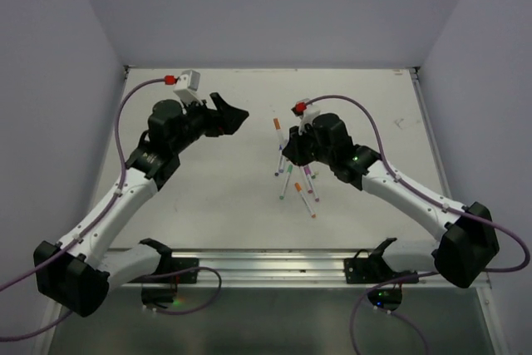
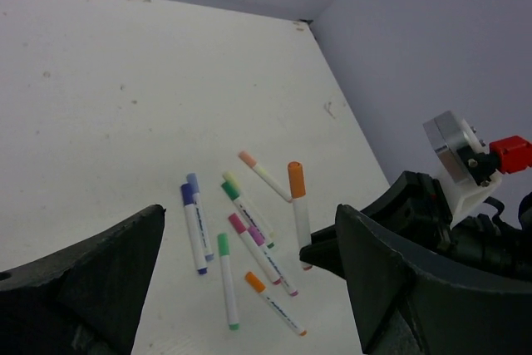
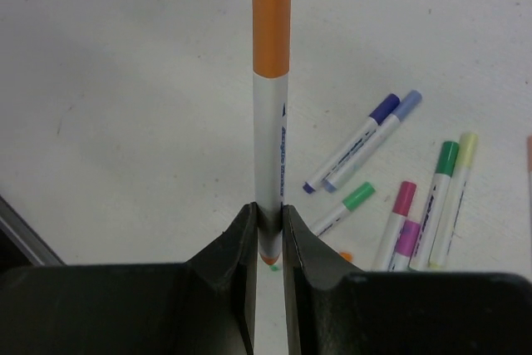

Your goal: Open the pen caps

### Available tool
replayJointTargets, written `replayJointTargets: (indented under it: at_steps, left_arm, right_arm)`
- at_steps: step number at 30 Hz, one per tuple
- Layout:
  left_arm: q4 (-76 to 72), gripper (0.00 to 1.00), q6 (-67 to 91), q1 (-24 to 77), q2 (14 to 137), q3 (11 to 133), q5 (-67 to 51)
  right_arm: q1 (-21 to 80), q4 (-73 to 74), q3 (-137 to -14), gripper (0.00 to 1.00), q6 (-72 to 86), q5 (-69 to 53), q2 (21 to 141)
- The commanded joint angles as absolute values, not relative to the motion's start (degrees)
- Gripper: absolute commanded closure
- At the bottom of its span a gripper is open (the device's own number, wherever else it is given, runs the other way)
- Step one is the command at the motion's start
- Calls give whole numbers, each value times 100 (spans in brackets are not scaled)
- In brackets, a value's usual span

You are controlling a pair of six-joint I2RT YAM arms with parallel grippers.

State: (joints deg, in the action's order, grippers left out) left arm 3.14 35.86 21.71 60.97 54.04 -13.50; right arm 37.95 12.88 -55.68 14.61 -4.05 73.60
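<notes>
Orange cap (image 3: pixel 272 22) points to the far edge — pen (image 3: pixel 269 147) clenched in right gripper (image 3: pixel 268 239), left gripper (image 2: pixel 249 251) released; white counter (image 3: pixel 125 122).

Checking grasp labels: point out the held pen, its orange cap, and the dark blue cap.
held pen (image 3: pixel 269 139), right wrist view, mid barrel.
orange cap (image 3: pixel 272 22), right wrist view, cap middle.
dark blue cap (image 3: pixel 384 106), right wrist view, cap middle.
</notes>
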Motion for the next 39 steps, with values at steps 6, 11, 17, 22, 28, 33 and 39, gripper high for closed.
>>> replayJointTargets:
  at_steps: [6,11,17,22,28,33,39]
  left_arm:
    - [-395,23,3902,3532,6978,6011,289]
    - [-527,33,3920,3919,7303,6073,754]
    - [-466,42,4008,4113,7593,6170,1010]
    - [-439,46,4043,4184,7752,6205,1116]
    - [-431,55,4087,4254,7813,6231,1204]
    - [-422,66,4140,4271,7892,6240,1257]
    - [-343,90,4166,4307,7937,6258,1336]
  right_arm:
    - [4262,642,-5555,100,1626,-62,7304]
    - [4368,615,-5563,100,1608,-9,7304]
    - [4412,554,-5537,100,1608,-9,7330]
    - [4430,536,-5528,100,1600,114,7339]
    - [4465,527,-5528,100,1591,106,7365]
    - [4491,492,-5528,100,1582,123,7374]
    - [4518,466,-5520,100,1556,211,7330]
